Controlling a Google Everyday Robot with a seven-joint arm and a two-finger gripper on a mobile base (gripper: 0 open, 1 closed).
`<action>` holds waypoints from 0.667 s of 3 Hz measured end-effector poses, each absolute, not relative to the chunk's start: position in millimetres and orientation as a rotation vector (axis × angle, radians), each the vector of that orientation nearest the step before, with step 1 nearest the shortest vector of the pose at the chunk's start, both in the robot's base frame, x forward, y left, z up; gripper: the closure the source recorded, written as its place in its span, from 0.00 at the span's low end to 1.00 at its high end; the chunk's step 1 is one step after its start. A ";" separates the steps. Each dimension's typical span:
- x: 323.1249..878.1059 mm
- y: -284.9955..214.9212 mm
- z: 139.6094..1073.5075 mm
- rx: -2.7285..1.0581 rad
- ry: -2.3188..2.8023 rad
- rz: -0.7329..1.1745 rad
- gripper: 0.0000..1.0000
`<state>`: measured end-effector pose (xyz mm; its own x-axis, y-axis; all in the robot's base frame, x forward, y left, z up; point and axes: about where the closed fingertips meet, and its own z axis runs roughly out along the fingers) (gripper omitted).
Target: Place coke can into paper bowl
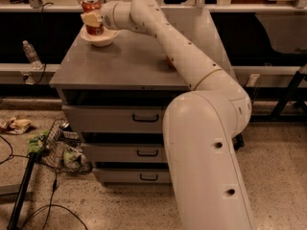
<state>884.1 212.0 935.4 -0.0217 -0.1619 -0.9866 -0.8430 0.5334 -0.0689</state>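
Observation:
The coke can (91, 11) is red with a silver top and stands upright in the off-white paper bowl (100, 38) at the far left corner of the grey cabinet top (124, 63). My gripper (91, 19) reaches in from the right and is shut on the can's middle; one cream finger (88, 19) crosses its front. The can's base is down within the bowl's rim; I cannot tell whether it touches the bowl's bottom.
A red apple (169, 61) lies on the cabinet top, mostly hidden behind my arm. The cabinet has several drawers (144, 118). A water bottle (30, 54) stands on the ledge to the left. A wire basket (62, 147) and cables lie on the floor at left.

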 end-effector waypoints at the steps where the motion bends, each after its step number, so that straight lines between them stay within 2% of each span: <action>1: 886.4 216.7 916.2 -0.945 1.521 0.639 0.86; 2: 887.6 224.4 908.1 -0.977 1.497 0.614 0.62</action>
